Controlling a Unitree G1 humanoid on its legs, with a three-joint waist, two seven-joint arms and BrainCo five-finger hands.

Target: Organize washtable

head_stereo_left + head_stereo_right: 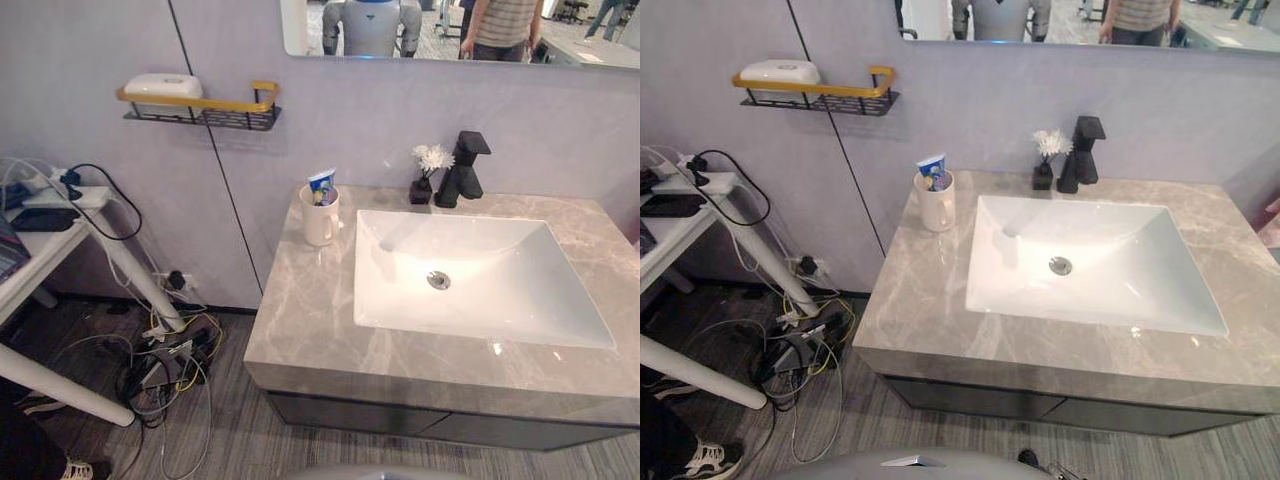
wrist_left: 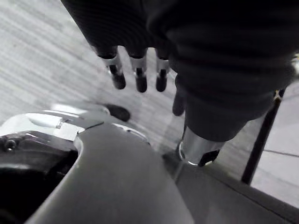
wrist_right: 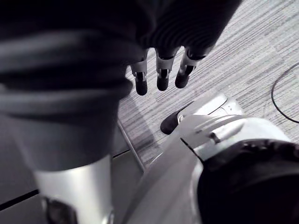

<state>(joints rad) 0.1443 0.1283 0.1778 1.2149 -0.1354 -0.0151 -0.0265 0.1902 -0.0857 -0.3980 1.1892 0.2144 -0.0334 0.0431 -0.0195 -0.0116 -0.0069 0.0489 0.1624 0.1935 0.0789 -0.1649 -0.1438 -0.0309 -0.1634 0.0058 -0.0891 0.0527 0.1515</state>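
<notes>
A grey marble washtable (image 1: pixel 300 320) carries a white sink (image 1: pixel 470 275). A white cup (image 1: pixel 320 218) with a blue toothpaste tube (image 1: pixel 322 187) stands at the sink's back left corner. A black faucet (image 1: pixel 462 168) and a small black vase of white flowers (image 1: pixel 428 170) stand behind the sink. On the wall shelf (image 1: pixel 205 108) lies a white soap box (image 1: pixel 162 85). My left hand (image 2: pixel 135 74) hangs open above the floor with nothing in it. My right hand (image 3: pixel 161 74) hangs the same way, open and holding nothing.
A white side table (image 1: pixel 45 235) with a dark device and cables stands to the left. A tangle of cables and a power strip (image 1: pixel 165 360) lies on the floor by the wall. A mirror (image 1: pixel 460 30) above reflects a person.
</notes>
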